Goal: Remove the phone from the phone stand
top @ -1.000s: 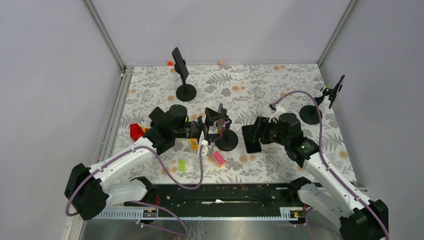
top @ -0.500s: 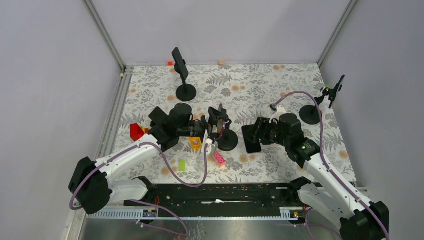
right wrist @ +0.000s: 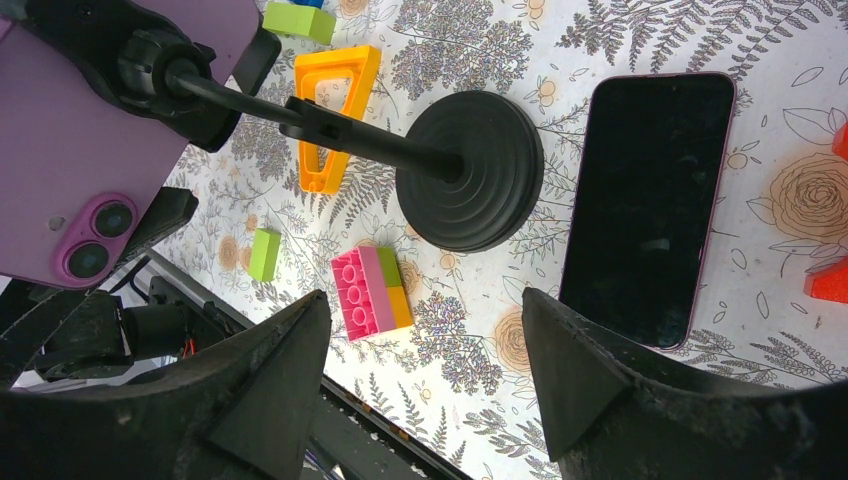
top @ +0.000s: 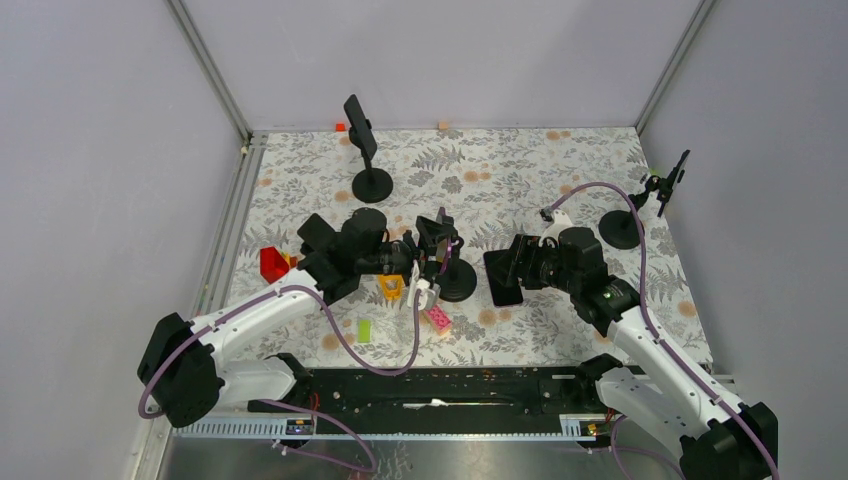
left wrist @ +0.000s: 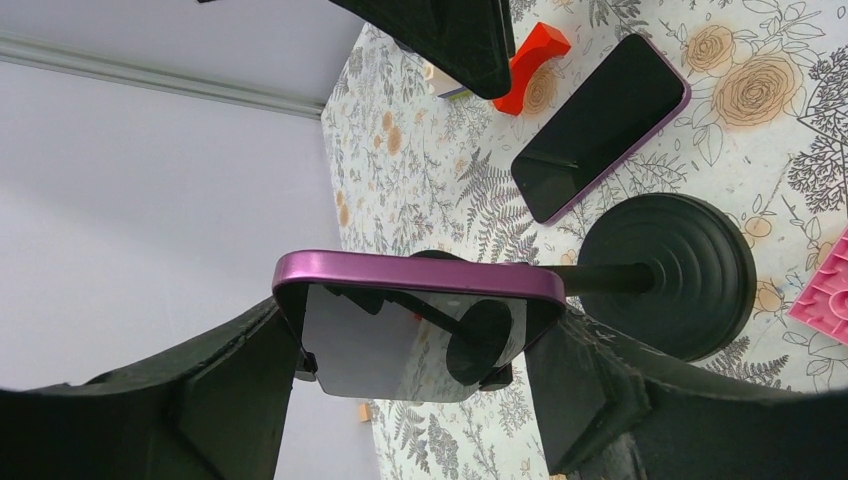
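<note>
Both jaws of my left gripper (left wrist: pixel 415 345) flank the phone (left wrist: pixel 400 335) on its stand (left wrist: pixel 685 275); clamped or not, I cannot tell. Next: squeeze, then lift free.

Orange block (right wrist: pixel 335 60), pink brick (right wrist: pixel 360 290) seemingly crowd stand base (right wrist: pixel 470 170).

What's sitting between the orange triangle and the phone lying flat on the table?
The stand's round black base sits there, clearest in the right wrist view.

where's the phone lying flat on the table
Top view, right of centre: the flat phone lies screen up just right of the middle stand's round base.
</note>
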Controlling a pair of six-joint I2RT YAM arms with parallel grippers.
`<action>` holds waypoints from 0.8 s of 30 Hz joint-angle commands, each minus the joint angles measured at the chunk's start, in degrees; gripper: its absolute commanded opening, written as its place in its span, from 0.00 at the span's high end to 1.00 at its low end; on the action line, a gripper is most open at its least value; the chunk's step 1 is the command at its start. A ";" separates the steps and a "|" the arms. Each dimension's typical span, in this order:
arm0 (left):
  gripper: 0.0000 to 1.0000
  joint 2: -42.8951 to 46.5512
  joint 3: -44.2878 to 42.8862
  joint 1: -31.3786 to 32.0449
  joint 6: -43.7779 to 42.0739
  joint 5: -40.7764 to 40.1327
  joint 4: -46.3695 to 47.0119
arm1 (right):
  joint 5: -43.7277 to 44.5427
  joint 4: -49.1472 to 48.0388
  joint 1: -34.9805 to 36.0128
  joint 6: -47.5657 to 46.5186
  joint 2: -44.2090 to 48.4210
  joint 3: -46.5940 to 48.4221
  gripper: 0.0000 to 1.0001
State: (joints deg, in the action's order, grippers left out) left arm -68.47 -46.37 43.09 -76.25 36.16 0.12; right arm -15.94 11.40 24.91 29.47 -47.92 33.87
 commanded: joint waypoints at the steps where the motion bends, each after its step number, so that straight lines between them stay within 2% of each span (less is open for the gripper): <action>1: 0.62 1.63 -0.93 0.08 0.23 -0.62 2.61 | 0.71 -0.58 -0.06 0.23 0.97 0.22 0.23; 2: 0.77 1.73 -0.77 0.08 0.67 -0.53 2.73 | 0.76 -0.51 -0.10 0.22 0.92 0.25 0.23; 4: 0.95 1.90 -0.62 0.06 1.62 -0.12 2.72 | 0.61 -0.70 -0.05 0.23 0.65 0.19 0.23; 5: 1.00 2.06 -0.45 0.16 1.94 0.23 2.76 | 0.42 -1.15 -0.07 0.11 0.53 0.12 0.23; 10: 1.00 2.63 -0.37 0.22 6.02 3.24 2.78 | -2.35 -8.97 -0.08 -0.96 0.90 -3.00 0.23; 11: 0.86 2.70 -0.43 0.21 7.12 3.74 2.73 | -2.68 -11.52 -0.10 -1.07 1.11 -3.84 0.23; 12: 0.80 2.72 -0.42 0.30 8.25 3.94 2.84 | -3.18 -14.26 -0.05 -1.19 1.43 -4.75 0.23; 13: 0.80 2.79 -0.37 0.44 8.91 4.04 2.94 | -3.85 -17.29 -0.04 -1.55 1.63 -5.85 0.23; 14: 0.85 2.88 -0.23 0.59 9.22 4.17 2.81 | -4.44 -20.08 -0.03 -1.70 1.83 -6.83 0.24; 15: 0.95 2.90 -0.21 0.71 9.56 4.26 2.65 | -4.83 -22.81 0.01 -1.83 1.85 -7.63 0.24; 16: 1.00 2.83 -0.42 0.80 10.52 4.27 2.53 | -5.34 -25.09 -0.06 -2.32 1.70 -8.20 0.24; 24: 1.00 1.59 -2.41 0.78 23.10 4.90 4.13 | -8.99 -34.20 0.13 -4.77 -1.57 -8.87 0.25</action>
State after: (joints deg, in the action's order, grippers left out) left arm -67.26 -46.35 43.29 -62.85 37.06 1.54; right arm -22.13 -14.15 24.91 26.79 -48.31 24.64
